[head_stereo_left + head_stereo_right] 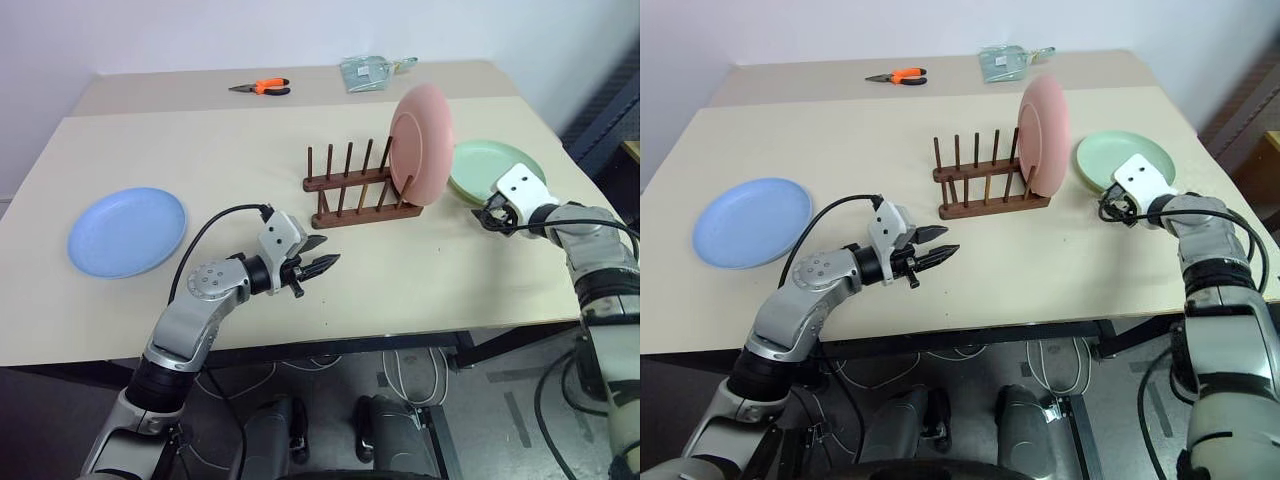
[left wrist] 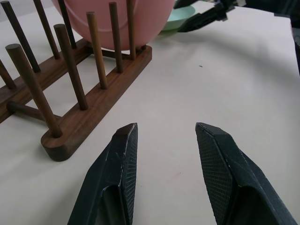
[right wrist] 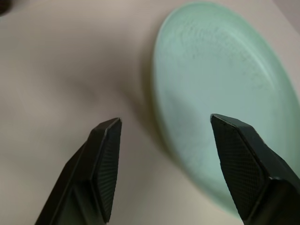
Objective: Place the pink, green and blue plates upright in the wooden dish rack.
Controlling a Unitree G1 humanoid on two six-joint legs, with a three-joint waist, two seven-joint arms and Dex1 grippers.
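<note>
Left gripper [image 1: 322,266] low over table [image 1: 200,150], fingers spread, empty.
Pink plate [image 1: 421,138] upright in rack [image 1: 360,190]; right gripper [image 3: 164,136] spread at green plate [image 3: 220,98] rim; blue plate [image 1: 127,231] flat, far left.

Beige rectangular laminate tabletop [image 1: 200,150], with a second beige table [image 1: 180,90] butted against its far edge. Plain white wall [image 1: 250,30] behind. Grey floor [image 1: 500,410] beneath, strewn with loose white and black cables [image 1: 405,370].
</note>
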